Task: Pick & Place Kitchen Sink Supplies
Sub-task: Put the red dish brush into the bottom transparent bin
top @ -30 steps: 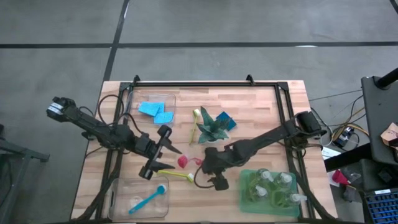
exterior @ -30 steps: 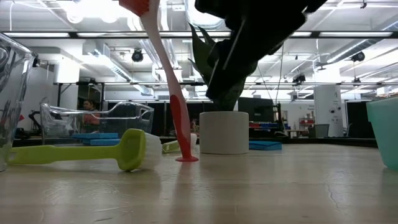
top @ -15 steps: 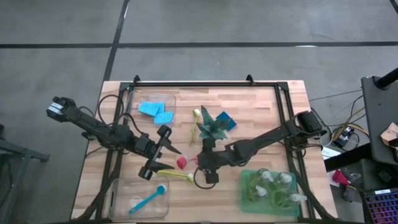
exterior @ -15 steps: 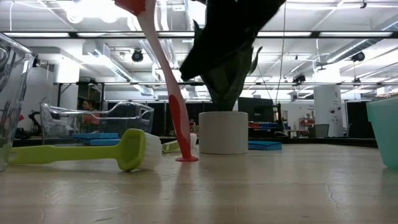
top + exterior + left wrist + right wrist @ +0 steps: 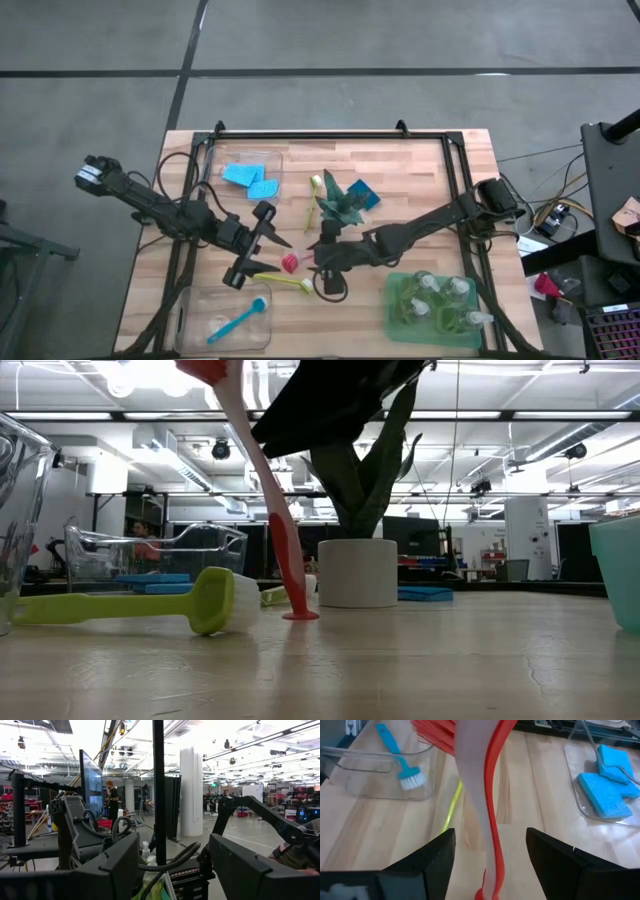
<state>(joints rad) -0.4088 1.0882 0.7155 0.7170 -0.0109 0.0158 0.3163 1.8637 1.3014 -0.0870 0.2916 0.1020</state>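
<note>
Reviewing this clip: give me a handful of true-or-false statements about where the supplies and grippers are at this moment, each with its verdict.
1. The red brush stands on its handle end on the table. True.
2. The blue brush lies on the bare table. False: it is in a clear bin.
3. The pump bottles sit in the green tray. True.
4. The right gripper is shut on the red brush. False: its fingers are open on either side of it.
5. The blue sponges are stacked on the plant. False: they lie in another clear bin.

Table (image 5: 420,165): pale wood planks, matt. Red brush (image 5: 487,810): glossy plastic. Bin (image 5: 380,765): clear plastic. Sponges (image 5: 607,790): porous blue foam.
</note>
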